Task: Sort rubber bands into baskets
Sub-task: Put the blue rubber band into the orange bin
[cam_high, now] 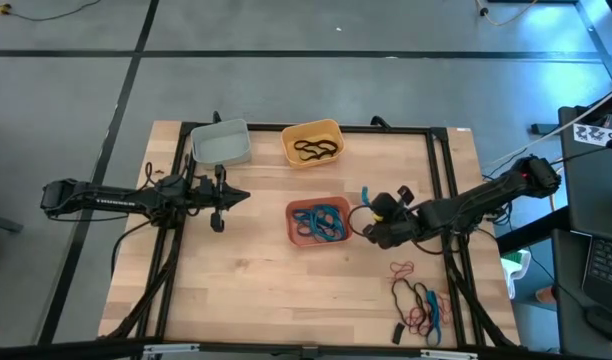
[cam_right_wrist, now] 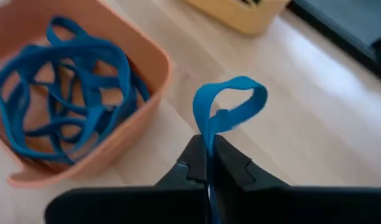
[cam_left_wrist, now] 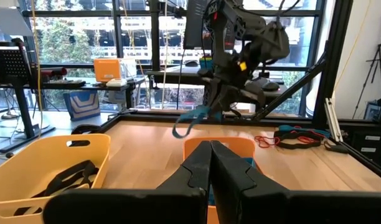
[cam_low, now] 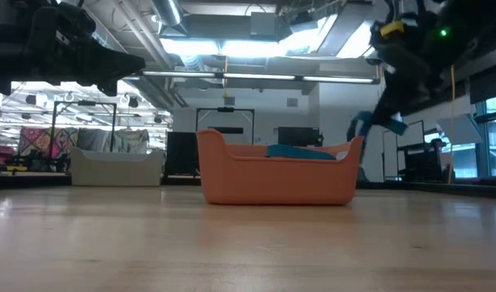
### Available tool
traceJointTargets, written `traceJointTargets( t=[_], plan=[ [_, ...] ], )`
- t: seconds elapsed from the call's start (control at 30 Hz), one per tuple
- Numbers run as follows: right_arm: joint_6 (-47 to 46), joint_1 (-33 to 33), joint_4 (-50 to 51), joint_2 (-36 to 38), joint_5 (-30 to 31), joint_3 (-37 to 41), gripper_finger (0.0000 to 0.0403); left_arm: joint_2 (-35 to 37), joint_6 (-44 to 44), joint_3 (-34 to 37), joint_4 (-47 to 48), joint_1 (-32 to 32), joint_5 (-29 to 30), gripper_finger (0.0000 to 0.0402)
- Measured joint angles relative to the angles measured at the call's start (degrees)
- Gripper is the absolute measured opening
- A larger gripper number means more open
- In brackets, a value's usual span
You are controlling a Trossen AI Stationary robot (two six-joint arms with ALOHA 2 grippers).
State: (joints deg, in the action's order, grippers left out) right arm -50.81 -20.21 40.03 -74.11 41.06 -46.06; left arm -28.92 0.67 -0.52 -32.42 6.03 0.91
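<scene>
Currently left gripper (cam_high: 218, 207) is closed on nothing, parked above the worktop near its left edge, just in front of the grey basket (cam_high: 222, 143). Yellow basket (cam_high: 312, 142) at the far edge holds black bands (cam_high: 316, 150). Salmon basket (cam_high: 318, 222) mid-worktop holds blue bands (cam_high: 322, 221). Right gripper (cam_high: 369, 210), just right of it, pinches one blue band (cam_right_wrist: 228, 107). Loose bands (cam_high: 418, 300) lie at the near right corner.

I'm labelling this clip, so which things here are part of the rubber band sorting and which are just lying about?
Part of the job:
- blue band pinched in the right gripper
- salmon basket of blue bands
- yellow basket with black bands
- grey basket
- loose bands

Lying about:
- small black piece at the table's edge
</scene>
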Motion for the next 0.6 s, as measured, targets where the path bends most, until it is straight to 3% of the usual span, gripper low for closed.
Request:
traceJointTargets(
  t=[0.23,0.6],
  plan=[
    [5.37,0.00,-3.01,0.00,2.35,-2.10,0.0005,-0.01,0.01,0.01,0.00,0.00,0.00,0.0005],
    [29.97,0.00,-23.42,0.00,-2.12,-2.10,0.0005,-0.01,-0.01,0.00,0.00,0.02,0.00,0.0005]
  ],
)
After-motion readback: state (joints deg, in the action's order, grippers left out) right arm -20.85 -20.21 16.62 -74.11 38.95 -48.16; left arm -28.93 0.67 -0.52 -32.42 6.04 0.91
